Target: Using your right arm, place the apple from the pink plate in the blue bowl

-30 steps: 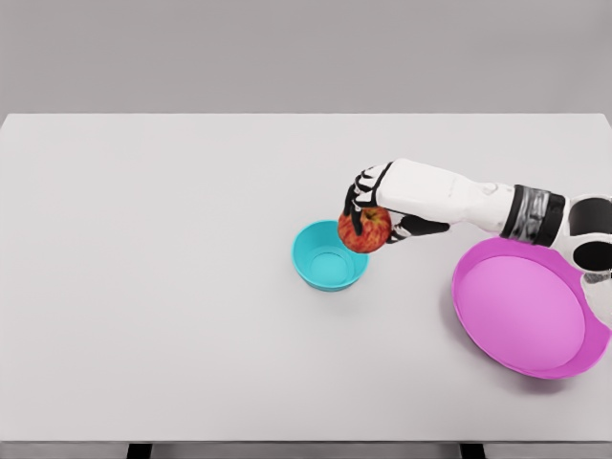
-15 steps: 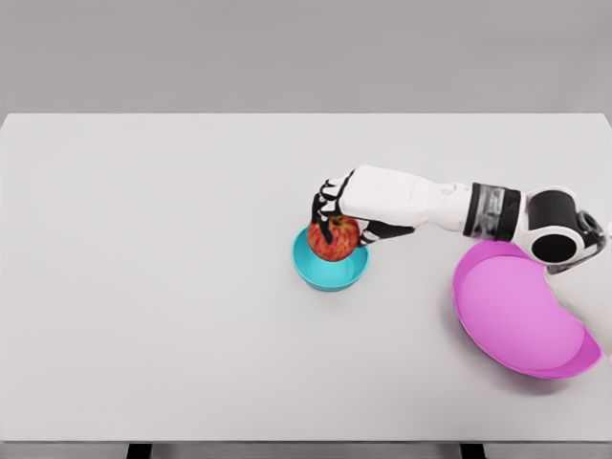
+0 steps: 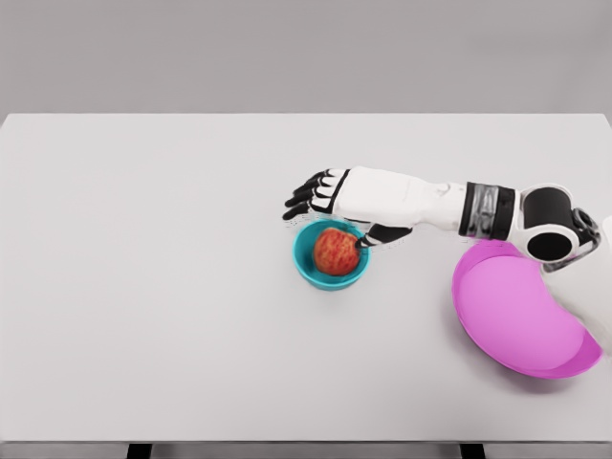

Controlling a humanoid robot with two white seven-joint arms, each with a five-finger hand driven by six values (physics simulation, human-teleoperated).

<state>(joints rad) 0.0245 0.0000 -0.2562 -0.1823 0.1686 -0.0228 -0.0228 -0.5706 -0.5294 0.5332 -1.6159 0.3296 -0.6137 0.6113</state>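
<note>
Apple [image 3: 335, 251] hides blue bowl [image 3: 304, 263] floor; right hand [image 3: 330, 206] spread above.

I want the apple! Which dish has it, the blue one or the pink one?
The blue bowl holds the apple. The pink plate has nothing on it.

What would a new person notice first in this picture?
The red apple sitting inside the blue bowl near the middle of the white table. Just above it the right hand hovers with fingers spread, holding nothing. The pink plate lies at the right edge.
</note>
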